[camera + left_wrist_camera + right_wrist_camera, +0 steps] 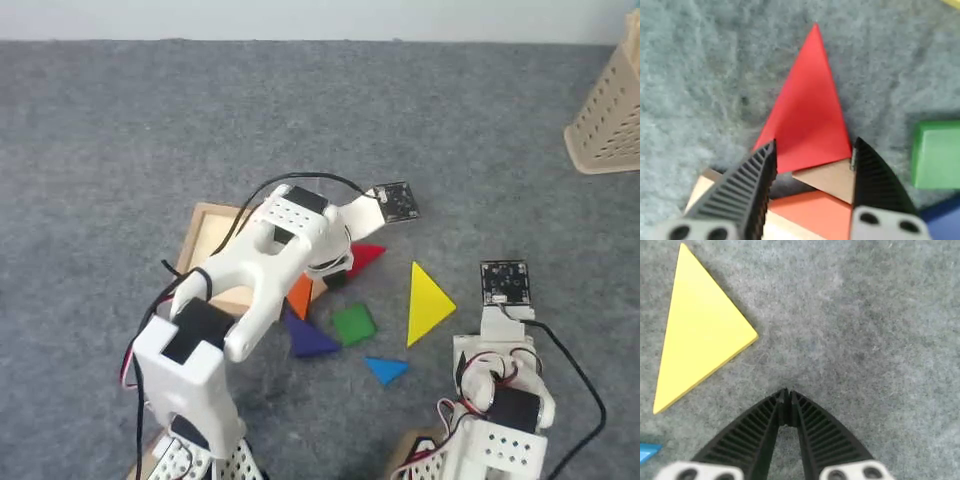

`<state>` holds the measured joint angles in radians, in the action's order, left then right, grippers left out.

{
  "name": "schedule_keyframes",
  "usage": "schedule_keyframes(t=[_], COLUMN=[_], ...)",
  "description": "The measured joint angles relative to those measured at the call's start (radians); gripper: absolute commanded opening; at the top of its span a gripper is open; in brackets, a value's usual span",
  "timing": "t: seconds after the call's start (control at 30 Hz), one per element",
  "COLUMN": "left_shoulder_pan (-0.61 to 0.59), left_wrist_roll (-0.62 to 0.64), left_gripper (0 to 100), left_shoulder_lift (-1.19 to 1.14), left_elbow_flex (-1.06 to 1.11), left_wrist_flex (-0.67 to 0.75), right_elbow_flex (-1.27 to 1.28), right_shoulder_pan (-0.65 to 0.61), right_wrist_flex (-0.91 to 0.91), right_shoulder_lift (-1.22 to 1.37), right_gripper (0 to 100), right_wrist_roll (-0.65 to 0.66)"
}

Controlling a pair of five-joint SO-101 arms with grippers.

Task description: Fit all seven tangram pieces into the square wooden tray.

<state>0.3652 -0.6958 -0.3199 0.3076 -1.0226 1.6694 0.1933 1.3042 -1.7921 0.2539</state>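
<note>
The left gripper is held wide astride the red triangle, presumably for lifting into the wooden tray (the right gripper is parked closed).

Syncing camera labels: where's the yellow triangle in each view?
High view: yellow triangle, just right of the green square.
Right wrist view: yellow triangle, ahead of the shut right gripper, off to one side.
Left wrist view: probably the yellow sliver at the frame corner, beyond the green square.
Shared landmark: the green square (high, left wrist); the light-blue triangle (high, right wrist).
</note>
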Motion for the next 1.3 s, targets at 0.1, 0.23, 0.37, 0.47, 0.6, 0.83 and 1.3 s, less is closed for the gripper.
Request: schedule_keyframes(t=[0.1,0.23,0.37,0.47,0.6,0.83,1.3], left_shoulder_pan=[-0.002,0.011,0.018,0.032,0.052,0.052,-0.279], left_wrist_roll=[0.000,-0.003,-0.005,0.051,0.097,0.227,0.643], left_gripper=[23,23,19,17,17,17,17], left_shoulder_lift=[-0.009,-0.009,-0.012,-0.009,0.037,0.325,0.848], left_elbow_flex=[-0.011,-0.012,-0.014,-0.014,-0.017,0.018,0.606], left_wrist_flex=[0.003,0.005,0.006,0.005,-0.046,-0.132,0.023], right_elbow_flex=[0.000,0.000,0.000,0.000,0.000,0.000,0.000], right_shoulder_pan=[0.000,0.000,0.000,0.000,0.000,0.000,0.000], right_wrist_flex=[0.000,0.000,0.000,0.000,0.000,0.000,0.000], right_shoulder_lift=[0.000,0.000,0.000,0.000,0.000,0.000,0.000], right_gripper=[0.9,0.9,0.9,0.9,0.9,0.9,0.9], right_wrist_roll=[0.000,0.000,0.000,0.000,0.000,0.000,0.000])
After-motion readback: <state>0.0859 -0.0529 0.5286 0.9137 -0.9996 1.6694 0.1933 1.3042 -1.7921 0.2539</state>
